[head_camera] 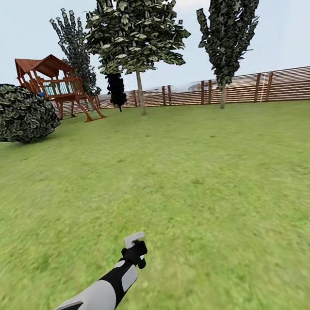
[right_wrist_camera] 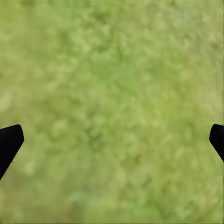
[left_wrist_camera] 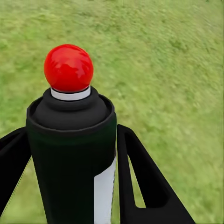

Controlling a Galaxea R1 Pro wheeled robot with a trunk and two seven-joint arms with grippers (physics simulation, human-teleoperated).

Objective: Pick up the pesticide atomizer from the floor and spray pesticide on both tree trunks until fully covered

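The pesticide atomizer (left_wrist_camera: 70, 158), a near-black bottle with a pale mark and a red ball cap, stands between the black fingers (left_wrist_camera: 140, 182) of my left gripper (head_camera: 136, 251), which is shut on it. That arm reaches forward low over the lawn. Far ahead rise two trees: one with a bare trunk (head_camera: 141, 95) under a wide blocky crown, the other with a thin trunk (head_camera: 222, 96) by the fence. In the right wrist view my right gripper (right_wrist_camera: 112, 140) hangs open over blurred grass, holding nothing.
A brown slat fence (head_camera: 244, 89) closes the far side of the lawn. A wooden playset (head_camera: 57, 84) and a round dark bush (head_camera: 16, 113) stand at the far left, with dark conifers (head_camera: 116, 89) behind. Open grass lies between me and the trees.
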